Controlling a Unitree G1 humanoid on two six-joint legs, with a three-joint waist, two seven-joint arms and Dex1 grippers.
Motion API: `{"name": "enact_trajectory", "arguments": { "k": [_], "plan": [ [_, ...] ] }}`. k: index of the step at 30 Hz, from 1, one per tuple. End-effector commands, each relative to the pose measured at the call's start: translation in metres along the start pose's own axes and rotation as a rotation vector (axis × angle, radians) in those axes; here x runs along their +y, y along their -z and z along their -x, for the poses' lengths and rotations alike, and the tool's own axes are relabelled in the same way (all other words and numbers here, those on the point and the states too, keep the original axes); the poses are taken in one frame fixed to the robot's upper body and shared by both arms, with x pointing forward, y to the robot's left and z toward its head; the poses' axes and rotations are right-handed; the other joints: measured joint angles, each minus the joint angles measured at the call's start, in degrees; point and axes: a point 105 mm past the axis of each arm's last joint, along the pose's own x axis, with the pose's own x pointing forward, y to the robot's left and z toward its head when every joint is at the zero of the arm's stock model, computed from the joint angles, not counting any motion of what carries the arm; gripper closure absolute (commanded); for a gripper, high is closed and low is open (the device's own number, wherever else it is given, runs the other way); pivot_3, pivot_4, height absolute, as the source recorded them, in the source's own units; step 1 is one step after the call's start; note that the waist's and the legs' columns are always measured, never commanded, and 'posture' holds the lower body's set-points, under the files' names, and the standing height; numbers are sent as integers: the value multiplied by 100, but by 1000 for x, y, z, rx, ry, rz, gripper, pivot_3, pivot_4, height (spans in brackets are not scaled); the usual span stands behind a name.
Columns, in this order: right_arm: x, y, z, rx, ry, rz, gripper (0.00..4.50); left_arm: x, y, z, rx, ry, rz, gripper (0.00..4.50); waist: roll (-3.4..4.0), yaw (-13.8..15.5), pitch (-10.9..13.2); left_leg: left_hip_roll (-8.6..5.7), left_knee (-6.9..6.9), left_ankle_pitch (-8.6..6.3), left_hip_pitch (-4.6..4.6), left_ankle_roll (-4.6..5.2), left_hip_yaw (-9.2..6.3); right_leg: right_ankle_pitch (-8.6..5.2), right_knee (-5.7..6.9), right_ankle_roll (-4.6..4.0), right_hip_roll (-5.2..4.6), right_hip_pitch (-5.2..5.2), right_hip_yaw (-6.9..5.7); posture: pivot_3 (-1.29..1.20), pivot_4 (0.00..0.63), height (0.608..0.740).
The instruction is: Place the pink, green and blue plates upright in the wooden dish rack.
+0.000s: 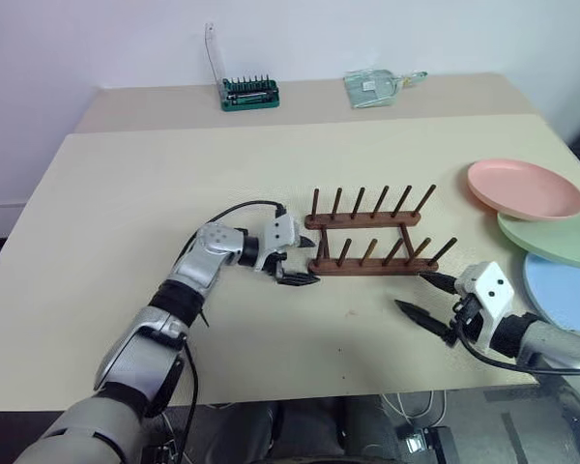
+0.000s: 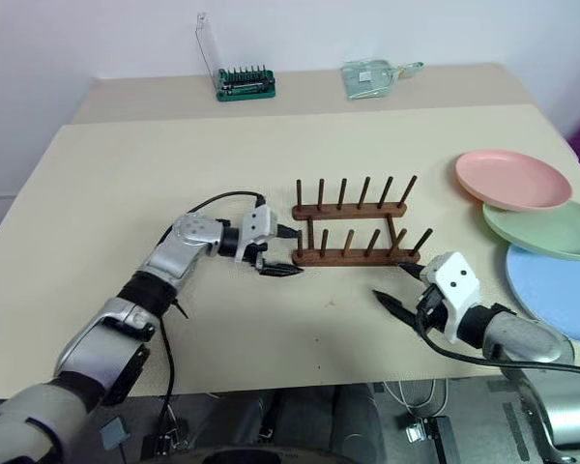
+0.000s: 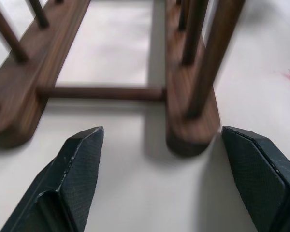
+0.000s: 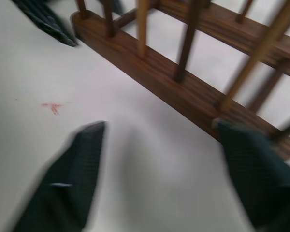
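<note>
The wooden dish rack stands mid-table with no plate between its pegs. My left gripper is open at the rack's left end, and the near rail's end lies between its spread fingers. My right gripper is open at the rack's right end, with one fingertip by the near rail. The pink plate, green plate and blue plate lie flat and overlapping along the table's right edge.
A green screwdriver-bit holder and a clear plastic packet sit at the back of the table. The table's front edge runs just below my right gripper. Open tabletop stretches left of and behind the rack.
</note>
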Motion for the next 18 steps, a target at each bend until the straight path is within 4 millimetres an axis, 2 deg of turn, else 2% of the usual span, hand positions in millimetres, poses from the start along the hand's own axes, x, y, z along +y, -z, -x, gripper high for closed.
{"name": "enact_trajectory", "arguments": {
  "k": [1, 3, 4, 6, 9, 13, 18],
  "plan": [
    [-4, -6, 2, 5, 21, 27, 3206, -17, -5, 21, -19, -18, 69, 1706, 3, -23, -1, 0, 0, 0, 3, 0, 1, 0, 2, 0, 1, 0, 3, 0, 150, 738],
    [-6, 0, 0, 36, 37, 13, 4189, -37, -9, 22, -16, 10, 102, 2659, 4, 10, -1, -1, 1, 0, 4, 0, 1, 0, 4, -1, 0, 2, 5, 0, 150, 738],
    [-7, 2, -1, 52, 45, 11, 4500, -44, -10, 21, -6, 21, 109, 3198, 4, 37, -1, -1, 2, 0, 3, 0, 0, 1, 4, -1, 0, 2, 5, 0, 150, 738],
    [-9, 8, -4, 83, 67, 21, 4500, -54, -13, 14, 4, 25, 117, 4239, 3, 109, 0, -7, 3, 0, 1, 0, -4, 1, 4, -1, -4, 4, 4, 0, 150, 738],
    [-16, 15, -13, 123, 92, 53, 4500, -58, -14, -4, 14, -19, 90, 4239, 3, 163, 0, -10, 7, 0, 4, -1, -3, 1, 1, -1, -6, 10, 5, 0, 150, 738],
    [-22, 17, -26, 134, 101, 62, 4500, -39, -13, -25, 31, -185, 58, 4239, 1, 160, -1, -11, 10, 3, 7, -6, -3, 2, 0, -1, -5, 13, 5, 0, 150, 738],
    [-44, 18, -41, 154, 185, 110, 4500, -22, -10, -34, 37, -317, 48, 4239, 0, 145, -3, -6, 11, 8, 13, -14, 2, 7, 3, -6, -2, 14, 5, 0, 150, 738]
  ]
}}
